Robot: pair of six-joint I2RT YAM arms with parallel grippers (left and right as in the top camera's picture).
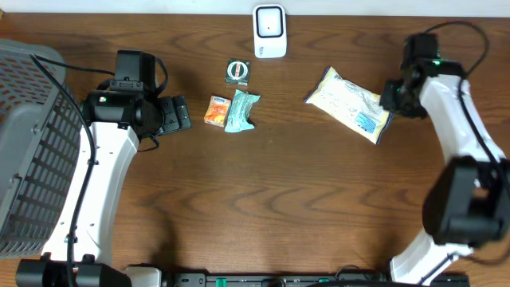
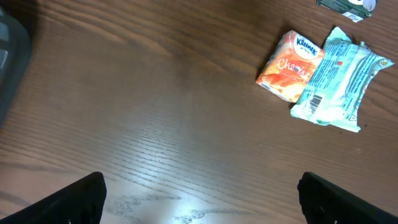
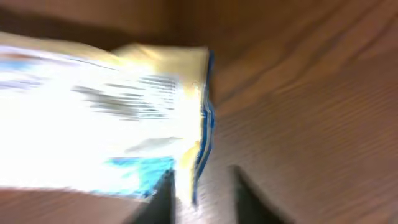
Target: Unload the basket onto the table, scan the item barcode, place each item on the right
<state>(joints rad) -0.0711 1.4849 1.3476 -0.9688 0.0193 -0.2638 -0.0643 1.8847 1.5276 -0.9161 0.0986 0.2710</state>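
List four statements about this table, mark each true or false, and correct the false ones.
1. The orange Kleenex pack lies right against the teal packet. True.
2. The left hand grips the Kleenex pack. False: it is open and empty, and the pack lies apart from it on the table.
3. The white barcode scanner stands at the far edge, beyond the small packs. True.
4. The large white bag lies stacked on the teal packet. False: it lies alone on the right side of the table, with the right hand at its edge.
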